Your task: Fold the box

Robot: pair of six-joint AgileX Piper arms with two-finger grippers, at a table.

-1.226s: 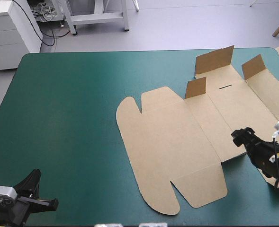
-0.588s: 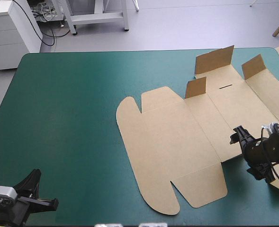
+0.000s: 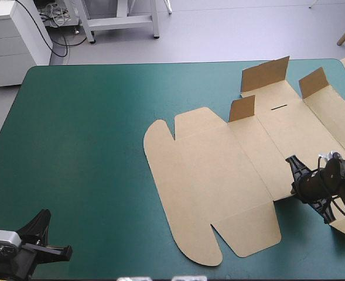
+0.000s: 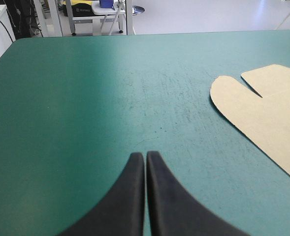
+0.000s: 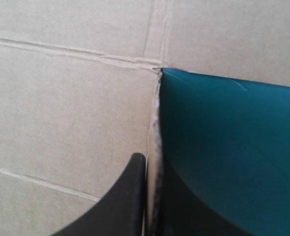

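Two arms: right is working, left idling.
Flat brown cardboard box (image 3: 219, 175): is lying centre-right in the high view, long axis running toward lower left.
Right gripper (image 3: 293, 165): is pinching the box's right-hand edge, fingers almost closed.
Left gripper (image 4: 145, 156): is resting closed, empty, lower left.

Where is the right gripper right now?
In the high view, the right gripper is at the right side of the table, shut on a cut edge of the box.

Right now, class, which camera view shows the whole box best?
The high view: nearly the whole box shows, flat with far flaps raised. The left wrist view catches only a rounded flap; the right wrist view, just an edge in the right hand.
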